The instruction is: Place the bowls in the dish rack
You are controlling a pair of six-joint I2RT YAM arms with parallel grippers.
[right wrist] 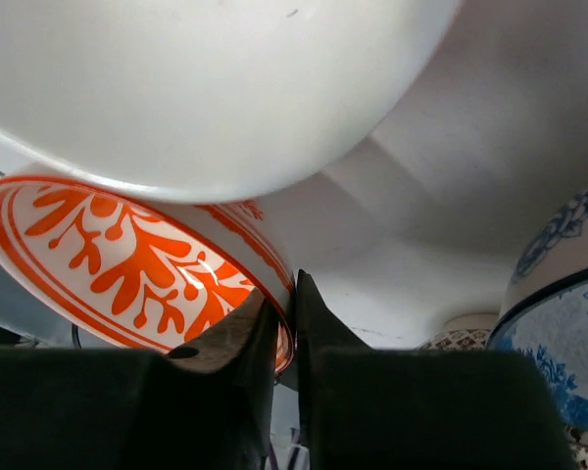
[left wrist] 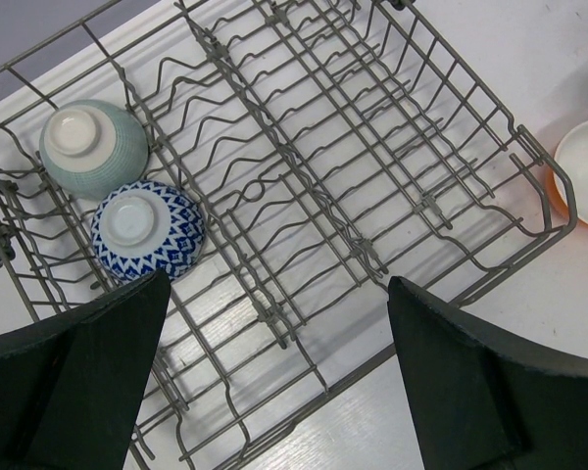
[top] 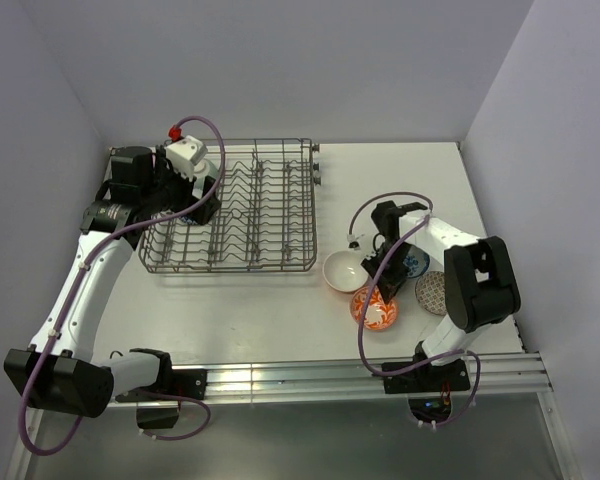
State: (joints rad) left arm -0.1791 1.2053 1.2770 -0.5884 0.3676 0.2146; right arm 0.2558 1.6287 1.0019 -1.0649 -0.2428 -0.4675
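The dish rack lies at the left-centre of the table. In the left wrist view it holds a pale green bowl and a blue-white patterned bowl, both upside down at its end. My left gripper hangs open above the rack's left part, nothing between its fingers. My right gripper is shut on the rim of a red-orange patterned bowl, one finger inside and one outside. That bowl sits on the table at the right, under the right gripper.
A white bowl with orange outside stands right next to the held bowl and fills the top of the right wrist view. A blue patterned bowl and a grey speckled bowl sit just right of the gripper.
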